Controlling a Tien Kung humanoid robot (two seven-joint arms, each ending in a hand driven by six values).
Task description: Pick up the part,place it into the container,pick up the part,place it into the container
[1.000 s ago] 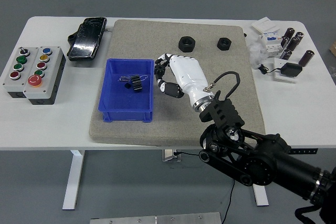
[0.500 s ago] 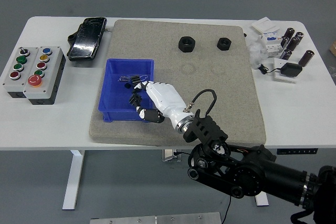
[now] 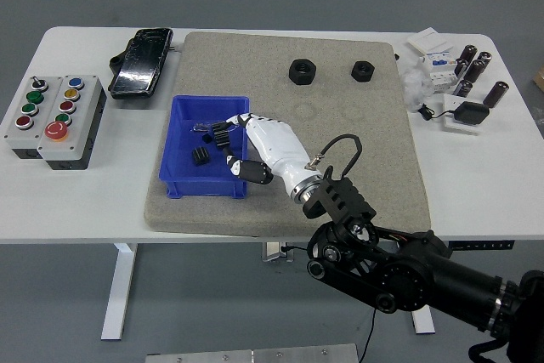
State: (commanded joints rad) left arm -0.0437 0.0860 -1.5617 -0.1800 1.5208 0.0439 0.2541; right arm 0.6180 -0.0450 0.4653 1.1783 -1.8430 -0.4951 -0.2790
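Observation:
A blue container (image 3: pixel 180 178) sits on the left part of the grey mat (image 3: pixel 357 150). Inside it lie two small black gear-like parts, one (image 3: pixel 201 156) near the middle and one (image 3: pixel 220 132) toward the back beside a metal clip. My right hand (image 3: pixel 232 149), white with black fingertips, hovers over the container's right rim with its fingers spread and nothing in them. Two black hex nuts (image 3: pixel 301 70) (image 3: pixel 363 70) rest on the mat's far side. The left arm is out of view.
A grey button box (image 3: pixel 53 118) stands at the table's left, with a black device (image 3: pixel 141 62) behind it. Capacitors, a breaker and an adapter (image 3: pixel 455 82) crowd the far right corner.
The hand reached from the mat's centre into the container, then drew back and up to its right rim. A second black part now lies in the container, let go by the fingers.

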